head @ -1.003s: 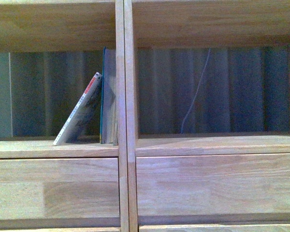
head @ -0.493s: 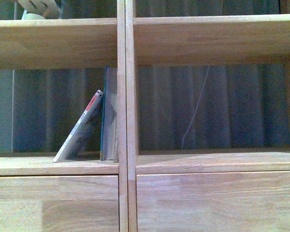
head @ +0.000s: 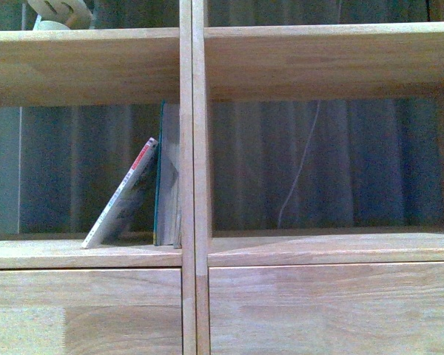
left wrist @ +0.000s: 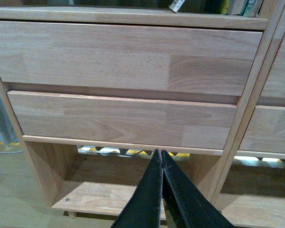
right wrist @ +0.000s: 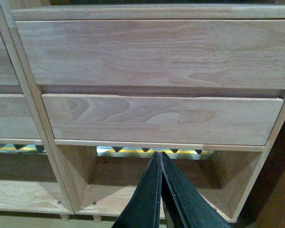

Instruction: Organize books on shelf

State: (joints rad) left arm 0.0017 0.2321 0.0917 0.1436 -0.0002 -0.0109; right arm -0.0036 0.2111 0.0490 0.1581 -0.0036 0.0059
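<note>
In the front view, the left compartment of the shelf [head: 96,255] held several books. The thin white paperback [head: 123,198] leaned at a steep slant, its foot well out on the board and its top edge resting against the teal book [head: 160,177], which stood upright just beside the central divider [head: 192,177]. To the right of the divider, the right compartment [head: 333,248] held no books; only a pale cord [head: 300,166] hung in front of dark curtain folds behind it. Above the left compartment, part of a pale, roundish object [head: 55,13] sat on the upper board, too cropped to identify.

The likeliest trouble, as I judged it, was the paperback: with so little holding its foot, a nudge from an approaching arm could make it slide flat or drop off the front edge. Pushing it upright too hard could also tip the teal book, though the divider backed that one.

Neither arm appeared in the front view. In the left wrist view, the left gripper [left wrist: 161,159] hung low before the drawer fronts [left wrist: 123,57], its black fingers pressed together with nothing between them. The right gripper [right wrist: 160,161] was the same in its own view: closed tight, empty, facing the right-hand drawers [right wrist: 161,52] and the open bottom compartment [right wrist: 152,180], which showed nothing inside.
</note>
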